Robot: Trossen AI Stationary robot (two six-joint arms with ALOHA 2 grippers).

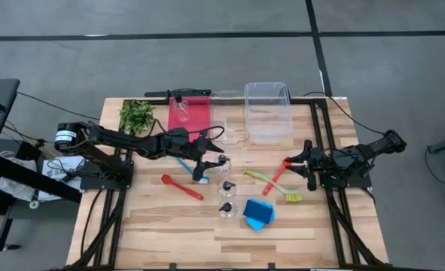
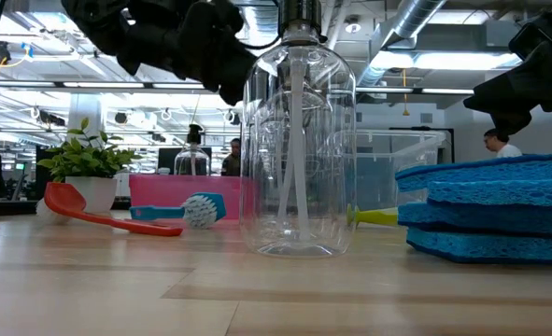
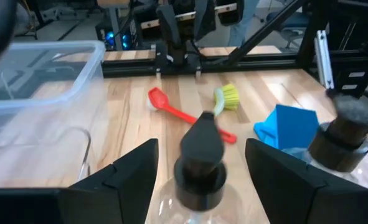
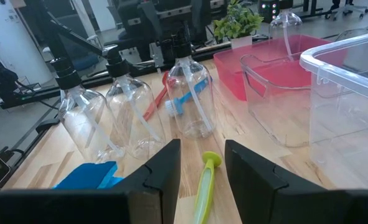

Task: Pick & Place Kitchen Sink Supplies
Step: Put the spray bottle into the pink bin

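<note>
**Left tool open over a bottle**

The left tool (image 1: 209,159) hangs mid-desk, fingers spread either side of a bottle (image 3: 199,163), not touching it. The right tool (image 1: 299,163) waits open at the desk's (image 1: 169,226) right side, near the yellow-green brush (image 1: 276,186). Sponges (image 1: 258,213) lie nearby.

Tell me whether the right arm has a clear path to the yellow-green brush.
Not quite: the right pincer is open and the yellow-green brush lies just ahead of it, but with a red brush between; the bottles stand farther off.
</note>
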